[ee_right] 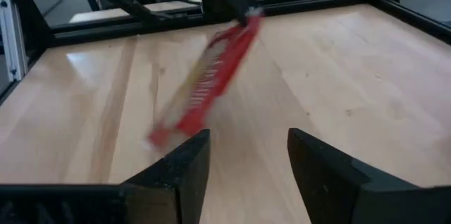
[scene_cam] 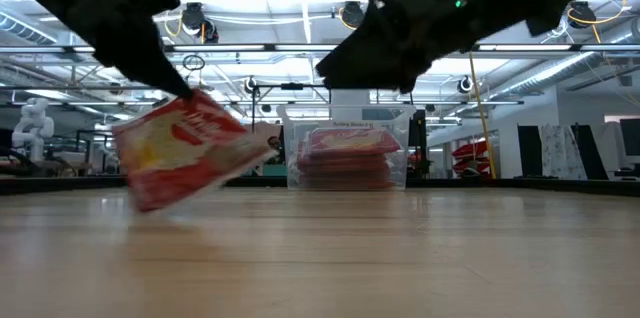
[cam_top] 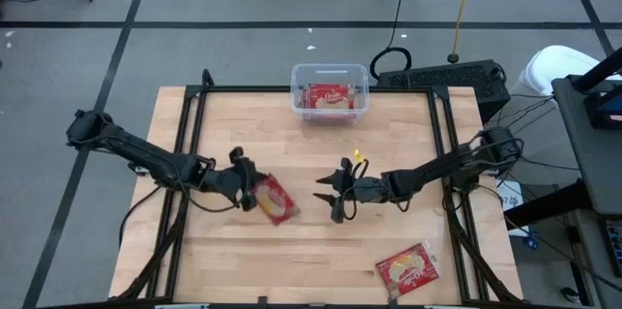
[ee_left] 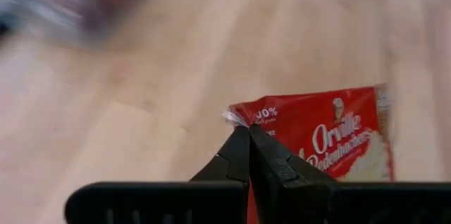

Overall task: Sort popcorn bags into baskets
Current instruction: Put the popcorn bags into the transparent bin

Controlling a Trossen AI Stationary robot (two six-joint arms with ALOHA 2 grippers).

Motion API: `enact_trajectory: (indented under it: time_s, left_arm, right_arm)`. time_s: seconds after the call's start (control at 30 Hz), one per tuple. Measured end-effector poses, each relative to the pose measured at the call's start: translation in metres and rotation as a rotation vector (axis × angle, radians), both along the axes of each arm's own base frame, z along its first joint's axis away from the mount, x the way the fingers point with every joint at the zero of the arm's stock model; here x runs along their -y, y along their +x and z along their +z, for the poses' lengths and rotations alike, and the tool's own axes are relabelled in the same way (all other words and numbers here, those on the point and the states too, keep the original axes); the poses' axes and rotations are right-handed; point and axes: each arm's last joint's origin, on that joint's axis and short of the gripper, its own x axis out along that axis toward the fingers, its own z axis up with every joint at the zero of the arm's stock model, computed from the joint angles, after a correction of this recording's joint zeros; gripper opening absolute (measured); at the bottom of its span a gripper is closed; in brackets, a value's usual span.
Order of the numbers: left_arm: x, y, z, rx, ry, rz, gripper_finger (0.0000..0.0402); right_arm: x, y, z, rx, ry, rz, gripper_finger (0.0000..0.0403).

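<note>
A red and yellow popcorn bag (cam_top: pixel 275 199) hangs slanted left of the table's middle, with my left gripper (cam_top: pixel 249 188) shut on its upper end. My right gripper (cam_top: pixel 328 199) stands open a little to the bag's right, its fingers (ee_right: pixel 184 164) pointing at the bag with nothing between them. The clear basket (cam_top: pixel 296 90) stands at the table's far edge with popcorn bags (scene_cam: pixel 345 156) stacked flat inside. Another popcorn bag (cam_top: pixel 408 268) lies flat near the front right corner. My left gripper pinches the bag between its two shut fingers at an upper corner (ee_left: pixel 242 117), at the edge of the packet. The fingers come slanting down from the table's left. The bag hangs tilted below them; whether its lower end (ee_right: pixel 161 137) touches the wood I cannot tell.
Black frame rails (cam_top: pixel 187 124) run along the table's left and right sides. A dark box with cables (cam_top: pixel 442 78) sits beyond the far right corner. Bare wood lies between the grippers and the basket.
</note>
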Motion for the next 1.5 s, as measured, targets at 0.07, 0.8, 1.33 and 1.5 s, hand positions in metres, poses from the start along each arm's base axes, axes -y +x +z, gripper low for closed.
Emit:
enact_trajectory:
  time_s: [0.07, 0.8, 1.33, 1.5]
  left_arm:
    - [-0.003, 0.002, 0.002, 0.035, 0.035, 0.049, 0.0001]
    - [-0.007, 0.016, 0.022, 0.256, 0.113, 0.102, 0.0001]
    - [-0.006, 0.018, 0.026, 0.278, 0.14, 0.053, 0.0019]
    - [-0.006, 0.017, 0.023, 0.252, 0.131, 0.05, 0.0084]
  right_arm:
    - [-0.001, 0.005, -0.009, 0.014, 0.004, 0.0, 0.0191]
    - [0.026, 0.027, -0.061, 0.05, 0.054, -0.047, 0.0133]
    - [0.042, 0.027, -0.053, 0.004, -0.088, 0.036, 0.0004]
    - [0.047, 0.019, -0.037, -0.069, -0.097, 0.078, 0.0001]
